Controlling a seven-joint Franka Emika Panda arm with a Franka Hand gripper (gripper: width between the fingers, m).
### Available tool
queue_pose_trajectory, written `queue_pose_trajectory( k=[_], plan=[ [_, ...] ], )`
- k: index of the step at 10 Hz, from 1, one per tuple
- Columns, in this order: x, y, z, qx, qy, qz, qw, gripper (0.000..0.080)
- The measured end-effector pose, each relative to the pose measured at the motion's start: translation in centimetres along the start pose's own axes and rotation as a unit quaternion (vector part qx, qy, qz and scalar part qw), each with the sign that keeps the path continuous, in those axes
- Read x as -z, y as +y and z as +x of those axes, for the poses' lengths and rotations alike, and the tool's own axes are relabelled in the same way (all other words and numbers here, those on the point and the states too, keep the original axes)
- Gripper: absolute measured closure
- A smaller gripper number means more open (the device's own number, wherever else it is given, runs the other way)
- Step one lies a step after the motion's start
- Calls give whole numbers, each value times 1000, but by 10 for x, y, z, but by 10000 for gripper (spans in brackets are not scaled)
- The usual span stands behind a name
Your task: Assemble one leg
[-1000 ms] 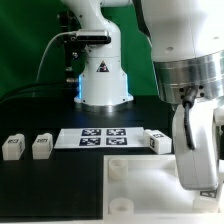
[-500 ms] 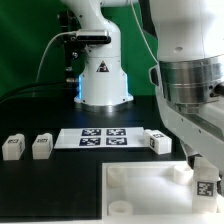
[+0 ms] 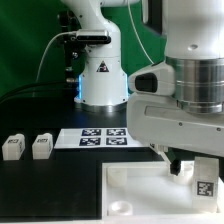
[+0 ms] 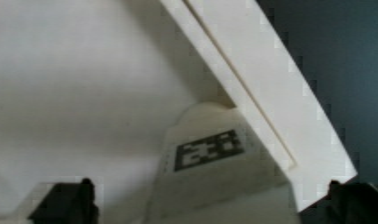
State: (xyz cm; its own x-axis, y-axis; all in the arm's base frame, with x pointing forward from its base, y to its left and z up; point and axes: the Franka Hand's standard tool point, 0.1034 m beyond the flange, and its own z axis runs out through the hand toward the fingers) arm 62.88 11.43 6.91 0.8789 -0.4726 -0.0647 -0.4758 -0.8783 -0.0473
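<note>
A leg (image 3: 205,183), a white block with a square marker tag, stands at the near right corner of the large white panel (image 3: 140,190). In the wrist view the same leg (image 4: 212,150) lies between my gripper's (image 4: 209,203) two dark fingertips (image 4: 65,200), which stand wide apart at either side without touching it. The gripper is open. In the exterior view the arm's big wrist body (image 3: 190,105) hangs right above this leg and hides most of the fingers. Two more legs (image 3: 12,147) (image 3: 41,146) stand on the table at the exterior view's left.
The marker board (image 3: 98,137) lies flat behind the panel. The arm's white base (image 3: 102,75) stands at the back with cables beside it. The panel's edge (image 4: 257,90) runs slantwise through the wrist view. A round socket (image 3: 118,206) shows in the panel's near corner.
The wrist body has swung toward the exterior view's left, now covering the leg that stood beside the marker board. The leg on the panel has stayed put over the last half second.
</note>
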Motion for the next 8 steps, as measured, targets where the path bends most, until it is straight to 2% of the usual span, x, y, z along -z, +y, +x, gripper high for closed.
queue_pose_trajectory(
  k=[1, 2, 3, 4, 5, 6, 8],
  plan=[
    [1, 0, 1, 48, 5, 1, 999, 151],
    [0, 0, 1, 28, 4, 1, 1000, 151],
    [-1, 0, 1, 30, 4, 1, 1000, 271],
    [-1, 0, 1, 7, 4, 2, 1000, 271],
    [-1, -1, 0, -50, 3, 4, 999, 410],
    [-1, -2, -1, -101, 1, 6, 995, 510],
    [-1, -3, -1, -184, 0, 7, 983, 509]
  ],
)
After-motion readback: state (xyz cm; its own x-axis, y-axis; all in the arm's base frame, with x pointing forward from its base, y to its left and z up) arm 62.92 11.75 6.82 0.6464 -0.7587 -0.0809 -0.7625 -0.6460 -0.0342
